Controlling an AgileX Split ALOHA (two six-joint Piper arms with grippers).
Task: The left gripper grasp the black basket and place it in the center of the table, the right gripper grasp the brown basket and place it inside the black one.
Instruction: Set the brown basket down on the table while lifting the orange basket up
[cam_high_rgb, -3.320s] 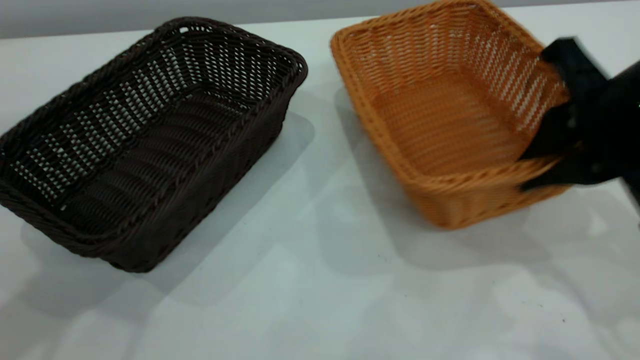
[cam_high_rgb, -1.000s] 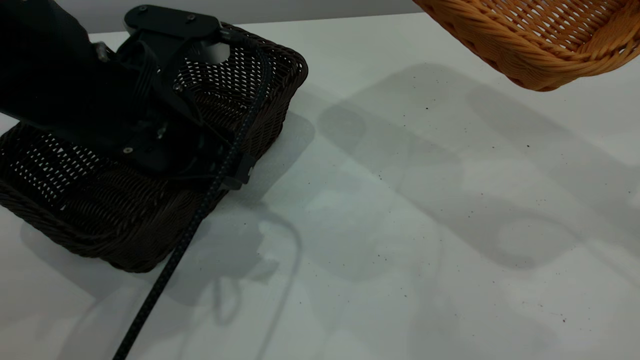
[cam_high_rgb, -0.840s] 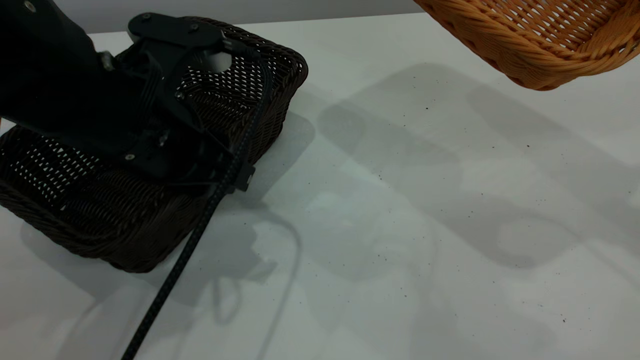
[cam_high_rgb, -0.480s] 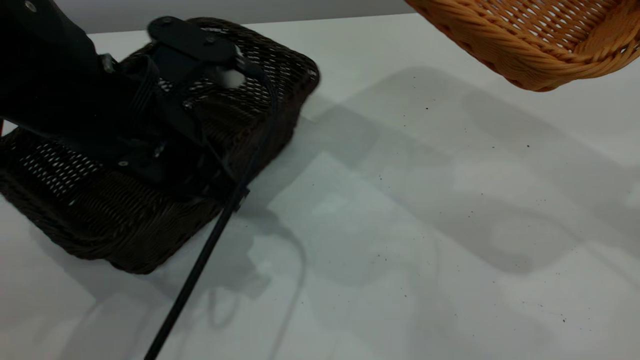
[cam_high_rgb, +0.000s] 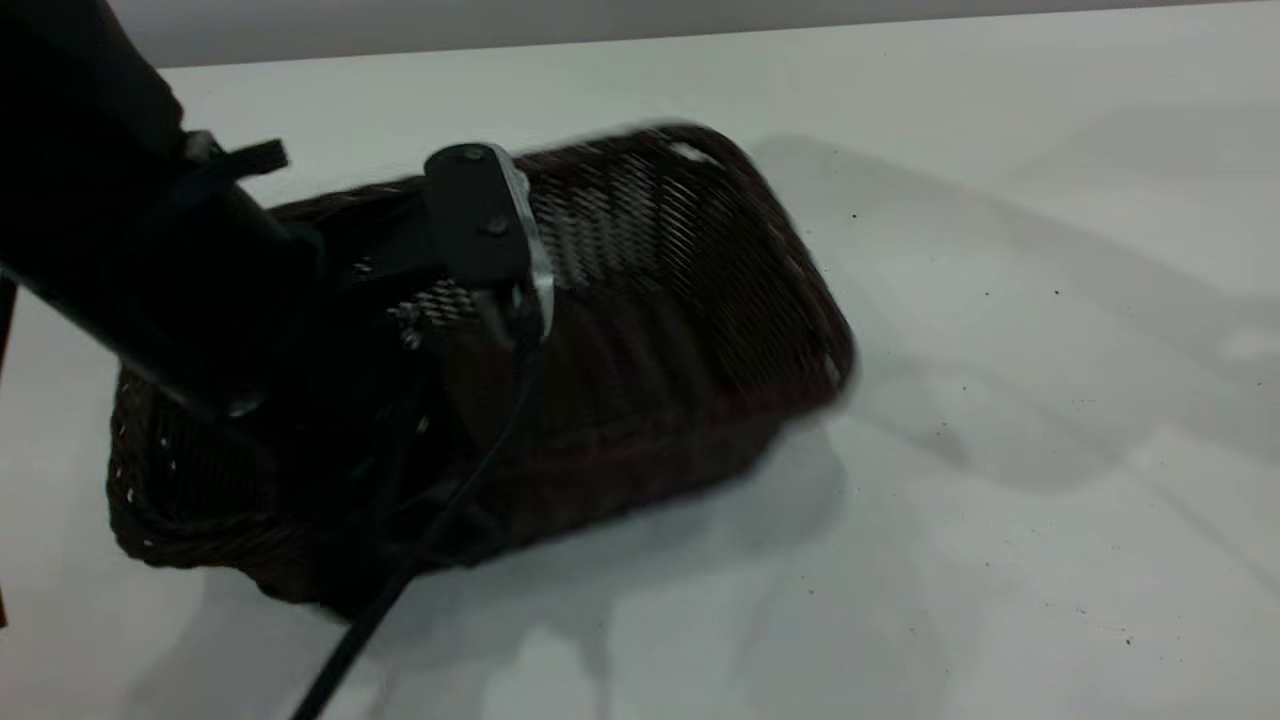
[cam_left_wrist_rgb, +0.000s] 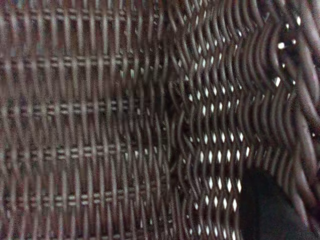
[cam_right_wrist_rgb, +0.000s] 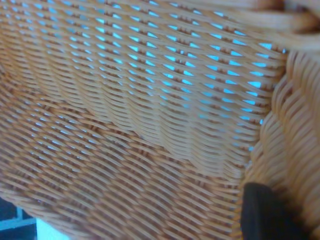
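The black basket (cam_high_rgb: 680, 300) is left of the table's (cam_high_rgb: 1000, 420) middle, tilted and blurred with motion. My left gripper (cam_high_rgb: 430, 500) is at its near long wall, under the arm's black plate (cam_high_rgb: 480, 220); its fingers are hidden there. In the left wrist view the dark weave (cam_left_wrist_rgb: 100, 120) fills the picture and one black finger (cam_left_wrist_rgb: 265, 210) lies against the basket's wall. The brown basket is out of the exterior view. In the right wrist view its orange-tan weave (cam_right_wrist_rgb: 125, 100) fills the picture, with one black finger (cam_right_wrist_rgb: 265, 215) of my right gripper against its inner wall.
The left arm's braided cable (cam_high_rgb: 360, 630) hangs down to the front edge. Large soft shadows lie on the white tabletop (cam_high_rgb: 1050, 250) to the right of the black basket.
The black basket has swung round and moved right toward the table's middle with my left gripper. The brown basket, held high at the top right, has left the exterior view.
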